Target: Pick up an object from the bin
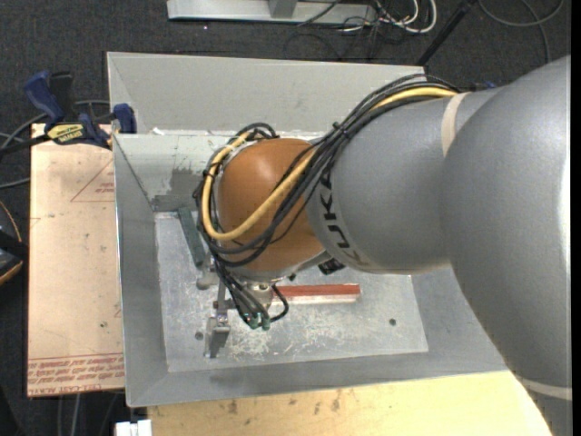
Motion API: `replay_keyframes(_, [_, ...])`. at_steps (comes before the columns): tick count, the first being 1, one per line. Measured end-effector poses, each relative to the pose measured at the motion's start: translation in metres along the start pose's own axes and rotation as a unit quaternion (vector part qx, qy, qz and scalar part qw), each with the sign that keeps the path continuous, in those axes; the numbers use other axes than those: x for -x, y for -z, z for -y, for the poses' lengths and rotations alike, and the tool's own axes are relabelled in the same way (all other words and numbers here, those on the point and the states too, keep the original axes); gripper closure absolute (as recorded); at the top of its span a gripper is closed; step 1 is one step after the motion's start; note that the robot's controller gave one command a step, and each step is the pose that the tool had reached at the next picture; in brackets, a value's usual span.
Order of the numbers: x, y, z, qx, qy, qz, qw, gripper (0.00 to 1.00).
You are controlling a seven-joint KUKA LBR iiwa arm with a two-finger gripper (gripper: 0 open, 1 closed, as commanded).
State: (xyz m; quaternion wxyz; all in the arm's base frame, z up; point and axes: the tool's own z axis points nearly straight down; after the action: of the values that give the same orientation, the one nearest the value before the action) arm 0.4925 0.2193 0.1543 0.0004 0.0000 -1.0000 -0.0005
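My gripper reaches down below the orange dome to the bin floor near the front left corner. A flat red bar lies on the floor just to its right, with its left end hidden under the wrist. A long grey-green strip lies along the left side of the floor behind the gripper, its near end covered by the dome. I make out nothing held at the gripper's tip.
The arm and its dome with looping cables cover the middle and right of the bin. The left wall slopes close beside the gripper, and the front wall is just below it. Pale scuffs and crumbs mark the floor.
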Motion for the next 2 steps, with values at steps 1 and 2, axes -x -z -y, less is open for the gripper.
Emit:
replay_keyframes(1, [-0.005,0.013,0.054,0.000,-0.025,-0.0007,0.9997,0.00])
replay_keyframes(2, [0.034,0.013,0.072,-0.002,-0.035,0.0010,0.9994,0.00])
